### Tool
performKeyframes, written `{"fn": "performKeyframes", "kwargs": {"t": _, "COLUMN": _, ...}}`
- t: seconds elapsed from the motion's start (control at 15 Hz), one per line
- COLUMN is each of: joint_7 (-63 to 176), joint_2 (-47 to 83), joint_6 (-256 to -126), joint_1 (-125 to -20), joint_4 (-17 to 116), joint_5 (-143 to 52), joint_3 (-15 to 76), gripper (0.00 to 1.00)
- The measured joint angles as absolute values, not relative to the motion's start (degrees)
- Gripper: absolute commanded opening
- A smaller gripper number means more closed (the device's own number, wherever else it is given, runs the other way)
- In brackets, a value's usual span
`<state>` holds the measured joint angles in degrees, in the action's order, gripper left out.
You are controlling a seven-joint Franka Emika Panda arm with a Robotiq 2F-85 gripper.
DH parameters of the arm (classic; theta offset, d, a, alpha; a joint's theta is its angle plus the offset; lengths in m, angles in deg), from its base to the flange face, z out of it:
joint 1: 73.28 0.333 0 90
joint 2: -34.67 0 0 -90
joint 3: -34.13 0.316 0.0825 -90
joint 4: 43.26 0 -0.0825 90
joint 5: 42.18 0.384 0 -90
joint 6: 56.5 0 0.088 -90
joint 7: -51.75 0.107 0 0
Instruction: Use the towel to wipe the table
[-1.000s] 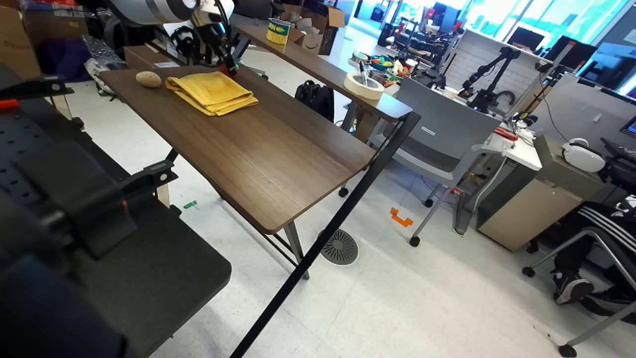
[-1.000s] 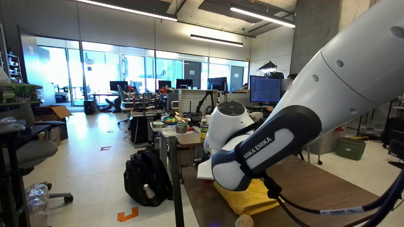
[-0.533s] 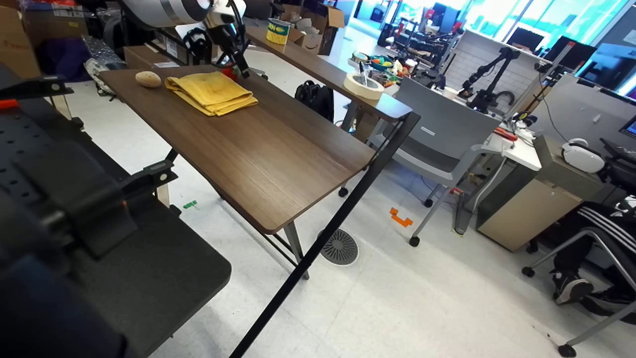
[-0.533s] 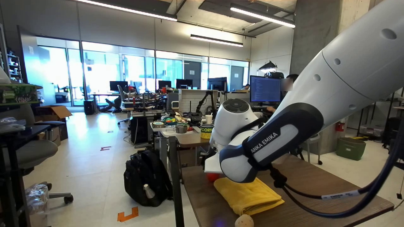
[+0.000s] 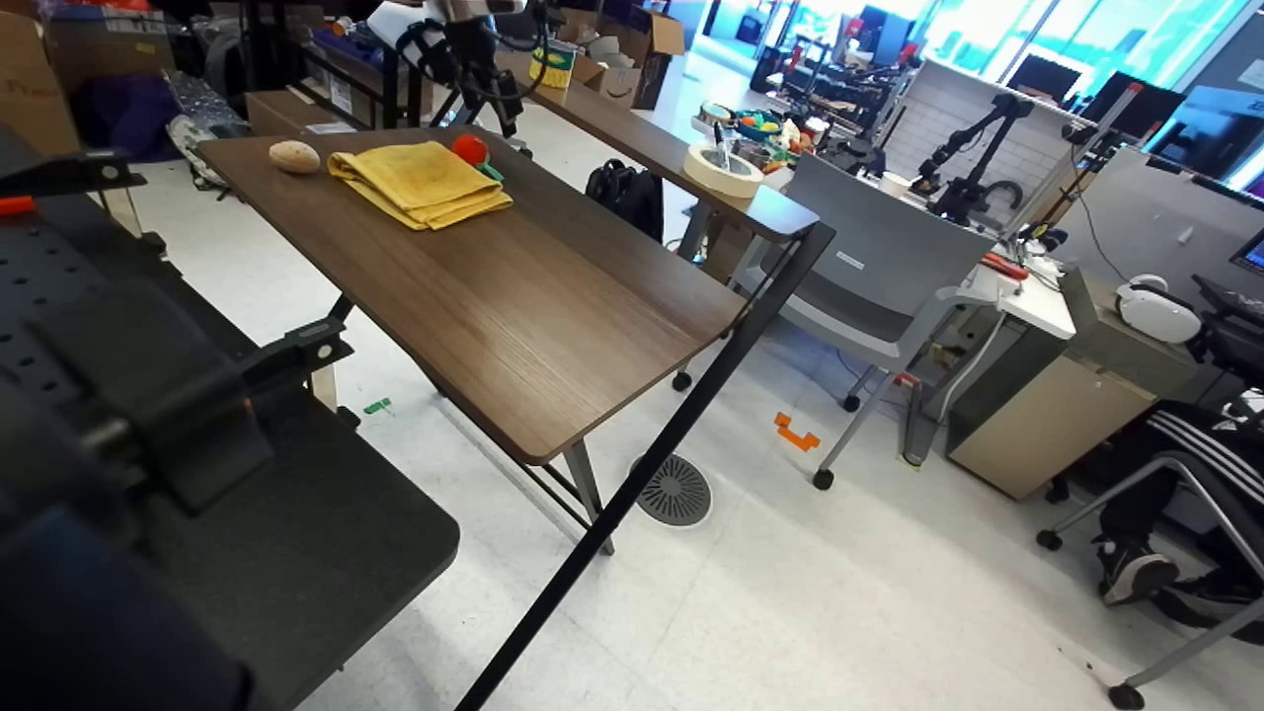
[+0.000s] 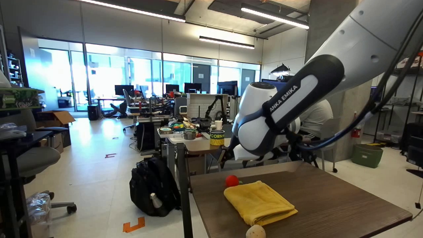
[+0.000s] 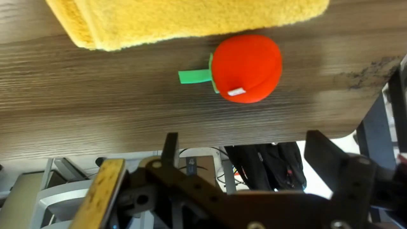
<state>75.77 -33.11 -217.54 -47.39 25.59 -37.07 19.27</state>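
Observation:
The towel (image 5: 420,183), a folded yellow cloth, lies flat at one end of the brown wood-grain table (image 5: 553,326) in both exterior views. The wrist view shows the lower edge of the towel (image 7: 190,19) along the top of the picture. My gripper (image 7: 243,140) is open, fingers wide apart with nothing between them; they appear over the table's long edge, away from the cloth. In an exterior view the gripper is small and dark, raised above the table's far edge. The arm hides most of it in an exterior view.
A red ball-like toy (image 7: 248,68) with a green stem lies beside the towel. On the cloth's opposite side sits a tan ball (image 5: 294,157). A corn can (image 6: 217,137) and a tape roll (image 5: 723,170) stand on a neighbouring narrow table. A black backpack (image 6: 155,186) rests on the floor.
My gripper has opened and risen up and away from the red toy, which now shows fully on the table. The towel has not moved.

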Motion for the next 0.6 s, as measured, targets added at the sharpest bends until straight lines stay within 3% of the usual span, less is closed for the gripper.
{"fn": "performKeyframes", "kwargs": {"t": 0.6, "joint_7": 55.1, "joint_2": -24.3, "joint_6": -200.0, "joint_1": -58.0, "joint_4": 35.5, "joint_5": -40.8, "joint_3": 32.9, "gripper": 1.0}}
